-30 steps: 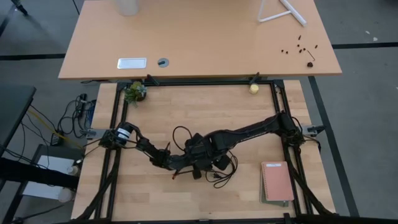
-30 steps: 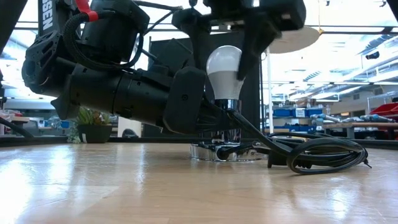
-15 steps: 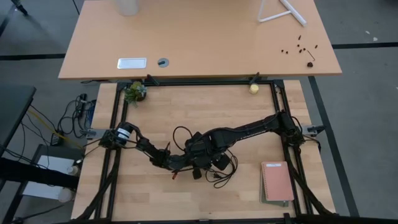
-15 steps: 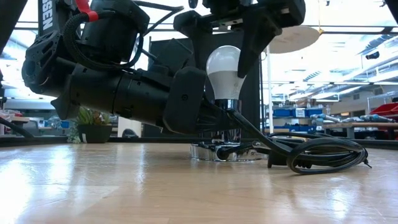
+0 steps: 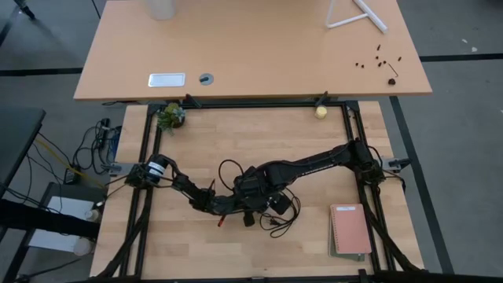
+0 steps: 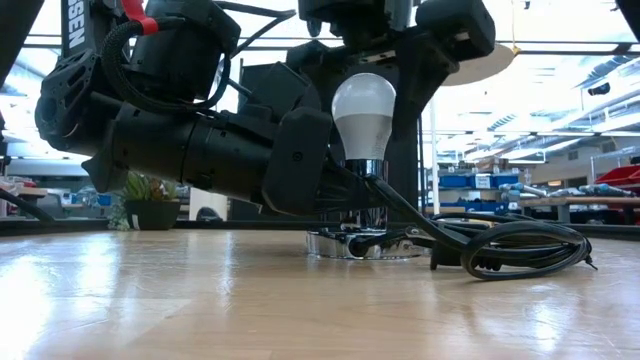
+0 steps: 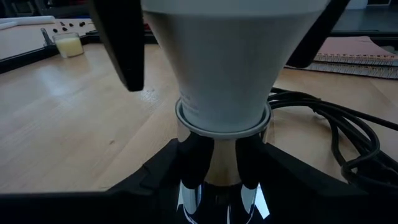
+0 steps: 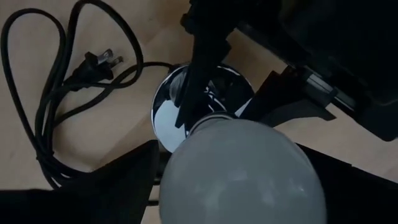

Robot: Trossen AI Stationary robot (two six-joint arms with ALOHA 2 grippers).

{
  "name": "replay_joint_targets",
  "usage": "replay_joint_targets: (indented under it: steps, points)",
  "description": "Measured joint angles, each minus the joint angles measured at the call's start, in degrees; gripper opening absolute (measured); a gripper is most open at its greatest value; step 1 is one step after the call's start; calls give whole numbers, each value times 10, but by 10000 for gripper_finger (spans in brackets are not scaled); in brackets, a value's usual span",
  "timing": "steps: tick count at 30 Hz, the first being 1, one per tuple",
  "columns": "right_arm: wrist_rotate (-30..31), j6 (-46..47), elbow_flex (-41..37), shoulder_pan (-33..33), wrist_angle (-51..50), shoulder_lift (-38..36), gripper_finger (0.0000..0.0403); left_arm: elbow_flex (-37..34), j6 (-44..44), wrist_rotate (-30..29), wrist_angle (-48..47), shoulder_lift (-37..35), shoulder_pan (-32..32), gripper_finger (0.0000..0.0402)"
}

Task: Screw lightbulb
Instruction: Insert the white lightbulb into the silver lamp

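Both pincers meet at the middle of the desk (image 5: 314, 141), where the lightbulb (image 6: 363, 115) stands upright with its greyish base in the chrome neck of the socket (image 6: 360, 243). The right pincer (image 6: 395, 95) hangs over the bulb from above; in the low view its dark fingers stand a little off the white glass on either side, so it reads as spread around the bulb rather than clamped on it. The left pincer (image 7: 214, 165) lies low along the desk and is closed on the chrome stem of the socket just under the bulb, bracing the fixture. The black cord (image 6: 500, 245) and its plug (image 8: 99, 62) lie coiled on the wood beside the socket disc, not plugged in.

Judging from this, the step in hand is the screwing itself, at a regrip between turns: the bulb looks seated, though how deep the thread has gone cannot be told. The next move calls for the right fingers to close evenly on the glass, turn about the bulb's upright axis without tilting it, and for the left grip to stop the socket from spinning along.
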Motion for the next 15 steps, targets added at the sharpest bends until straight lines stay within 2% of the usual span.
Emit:
replay_joint_targets:
  steps: [4,12,15]
  points:
    - [0,0,0,0,1,0,335,0,0,0,0,0,0,185]
    - [0,3,0,-1,4,0,262,0,1,0,0,0,0,185]
    - [1,20,0,-1,3,0,261,0,1,2,0,0,0,185]
